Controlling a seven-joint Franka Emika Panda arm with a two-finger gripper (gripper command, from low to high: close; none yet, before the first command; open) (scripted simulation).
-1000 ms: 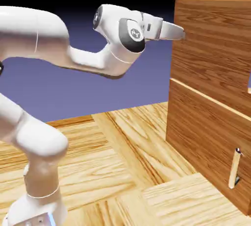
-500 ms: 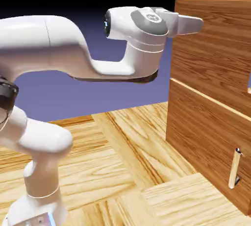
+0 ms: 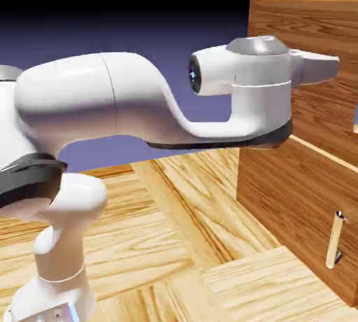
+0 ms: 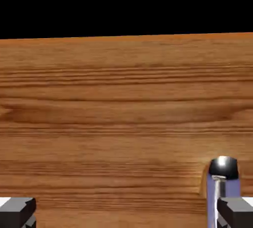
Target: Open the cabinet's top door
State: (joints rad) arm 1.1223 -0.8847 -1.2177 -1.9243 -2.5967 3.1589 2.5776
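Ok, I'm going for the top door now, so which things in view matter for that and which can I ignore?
For the job:
- cabinet
- top door
- its silvery metal bar handle, beside the right fingertip in the hand view
- gripper, open, holding nothing

Not part of it:
- lower door
- its pale wooden handle
- wooden floor

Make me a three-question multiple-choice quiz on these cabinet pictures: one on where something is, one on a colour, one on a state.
1. In the hand view, the silvery handle shows
A. lower right
B. upper left
C. dead centre

2. The lower door's handle is
A. black
B. pale wood
C. blue

3. The gripper is
A. shut on the handle
B. holding a cube
C. open, holding nothing

Answers:
1 A, it stands just above the right fingertip.
2 B, a light wooden bar on the cabinet.
3 C, fingertips sit wide apart with only the top door between them.
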